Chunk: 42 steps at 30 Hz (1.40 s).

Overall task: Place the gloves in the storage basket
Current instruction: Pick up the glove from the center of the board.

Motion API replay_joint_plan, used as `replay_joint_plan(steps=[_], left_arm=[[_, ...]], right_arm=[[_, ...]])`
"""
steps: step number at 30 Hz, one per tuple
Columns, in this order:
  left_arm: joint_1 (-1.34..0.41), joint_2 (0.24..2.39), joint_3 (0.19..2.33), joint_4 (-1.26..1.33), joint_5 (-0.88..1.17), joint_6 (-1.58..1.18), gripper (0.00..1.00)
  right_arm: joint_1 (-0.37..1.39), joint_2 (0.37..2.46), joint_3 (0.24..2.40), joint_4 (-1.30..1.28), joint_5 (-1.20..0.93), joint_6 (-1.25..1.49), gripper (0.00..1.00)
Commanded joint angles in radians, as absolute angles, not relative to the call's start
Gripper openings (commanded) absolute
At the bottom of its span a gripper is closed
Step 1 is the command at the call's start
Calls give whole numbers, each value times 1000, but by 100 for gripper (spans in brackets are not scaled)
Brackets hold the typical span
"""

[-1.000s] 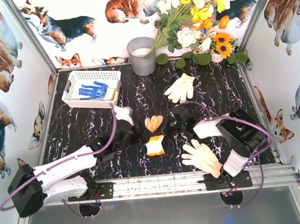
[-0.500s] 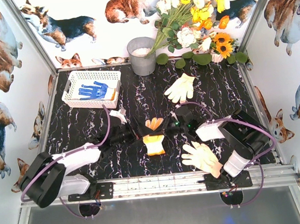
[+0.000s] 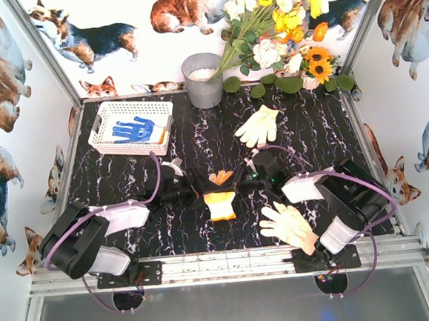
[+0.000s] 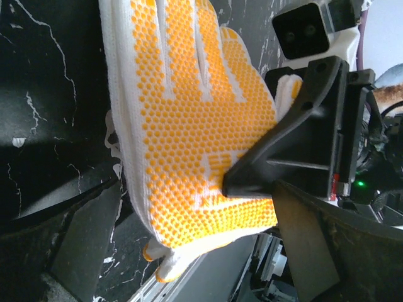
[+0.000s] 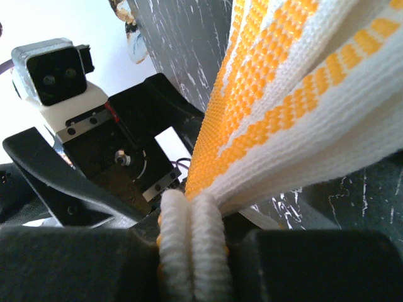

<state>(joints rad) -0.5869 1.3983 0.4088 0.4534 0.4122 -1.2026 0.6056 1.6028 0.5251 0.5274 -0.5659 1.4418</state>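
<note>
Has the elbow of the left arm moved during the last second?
Yes. The left arm's elbow moved right and away from the near rail, toward the basket.

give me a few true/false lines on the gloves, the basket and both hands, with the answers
1. A blue-patterned glove lies in the storage basket. True.
2. The right hand is open and empty. False: it is shut on the orange-dotted glove.
3. The left hand is open. True.
4. The grey bucket stands inside the basket. False: it stands on the table, apart from the basket.
</note>
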Motion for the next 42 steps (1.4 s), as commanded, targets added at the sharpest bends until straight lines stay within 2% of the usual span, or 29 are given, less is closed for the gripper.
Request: replay_joint_plan(steps=[1,6,20,35,42], left_arm=[[-575,1440,438,495,451,-1227,100],[-572,1501,428,661,473,-1303,100],[-582,1561,430,922,434,-1436,100],[-621,1494,415,892,563,-1575,100],[-623,1395,409,663,617,-1527,100]], right_arm=[[598,1560,532,626,-598,1462,0],[598,1553,531,629,-621,1467,0],[598,1463,539,554,-708,1411,0],[591,1365,582,403,-748,1320,0],[586,1345,627,349,-744,1273,0]])
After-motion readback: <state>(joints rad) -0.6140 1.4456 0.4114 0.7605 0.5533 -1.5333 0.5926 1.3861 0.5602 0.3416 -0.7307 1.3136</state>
